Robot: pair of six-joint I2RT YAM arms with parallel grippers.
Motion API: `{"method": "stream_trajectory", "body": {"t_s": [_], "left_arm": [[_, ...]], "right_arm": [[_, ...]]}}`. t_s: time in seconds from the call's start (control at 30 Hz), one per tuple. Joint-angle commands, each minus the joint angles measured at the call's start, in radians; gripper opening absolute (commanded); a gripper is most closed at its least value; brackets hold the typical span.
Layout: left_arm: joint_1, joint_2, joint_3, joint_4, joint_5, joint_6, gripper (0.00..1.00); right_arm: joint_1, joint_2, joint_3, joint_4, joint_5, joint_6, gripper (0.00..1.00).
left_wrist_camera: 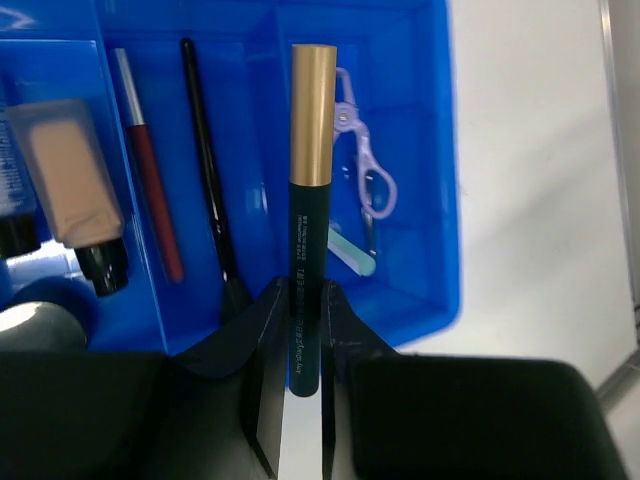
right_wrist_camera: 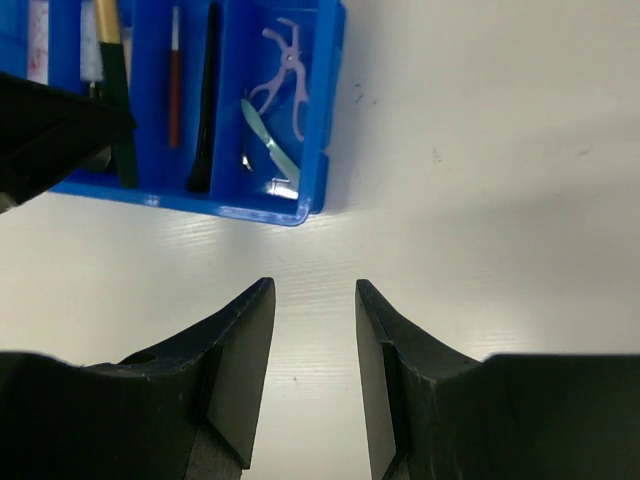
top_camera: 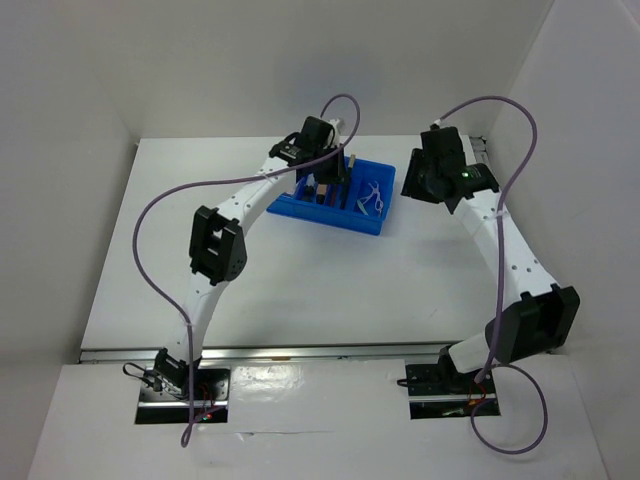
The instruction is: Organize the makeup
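Note:
My left gripper [left_wrist_camera: 305, 290] is shut on a dark wand with a gold cap [left_wrist_camera: 311, 130] and holds it over the blue compartment tray [left_wrist_camera: 441, 200]. In the tray lie a beige black-tipped tube [left_wrist_camera: 68, 180], a red pencil [left_wrist_camera: 152, 190], a black pencil [left_wrist_camera: 210, 190], a lilac tool [left_wrist_camera: 364, 160] and a pale green tool [left_wrist_camera: 350, 251]. A grey cylinder [left_wrist_camera: 30, 325] shows at the lower left. My right gripper [right_wrist_camera: 315, 290] is open and empty over bare table, just off the tray's corner [right_wrist_camera: 318, 190]. From above, the left gripper [top_camera: 325, 172] is over the tray [top_camera: 300, 210], the right gripper [top_camera: 432, 185] beside it.
White walls stand close behind and to the right of the table. The table's right edge [left_wrist_camera: 615, 150] runs past the tray in the left wrist view. Purple cables [top_camera: 160, 200] loop above both arms.

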Motion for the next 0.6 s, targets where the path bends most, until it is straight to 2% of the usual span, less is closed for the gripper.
{"method": "stream_trajectory", "body": {"t_s": [0.0,0.13,0.23,0.3,0.37,0.4,0.43,0.47,0.53,0.57], "left_arm": [[0.008,0.055,0.081,0.039,0.016,-0.028,0.0],[0.008,0.1,0.072,0.127,0.016,-0.028,0.0],[0.008,0.146,0.103,0.118,0.016,-0.028,0.0],[0.008,0.146,0.103,0.118,0.016,-0.028,0.27],[0.008,0.125,0.071,0.15,0.016,-0.028,0.48],[0.008,0.111,0.057,0.164,0.03,-0.019,0.71],[0.008,0.093,0.057,0.173,0.03,-0.01,0.82],[0.008,0.092,0.057,0.173,0.03,-0.01,0.9],[0.008,0.056,0.078,0.158,0.03,-0.001,1.0],[0.008,0.04,0.078,0.149,0.03,-0.001,1.0]], "right_arm": [[-0.03,-0.065,-0.02,0.002,0.048,0.016,0.46],[-0.057,-0.085,-0.038,-0.023,0.08,0.025,0.46],[-0.073,-0.085,-0.038,-0.032,0.08,0.016,0.49],[-0.082,-0.076,-0.028,-0.032,0.08,0.016,0.55],[-0.091,-0.067,-0.028,-0.032,0.071,0.016,0.58],[-0.091,-0.056,-0.018,-0.032,0.071,0.016,0.6],[-0.091,-0.056,-0.018,-0.041,0.057,0.016,0.64],[-0.091,-0.045,-0.018,-0.041,0.046,0.028,0.66],[-0.091,-0.045,-0.018,-0.041,0.034,0.028,0.7],[-0.091,-0.045,-0.018,-0.041,0.034,0.028,0.82]]}}
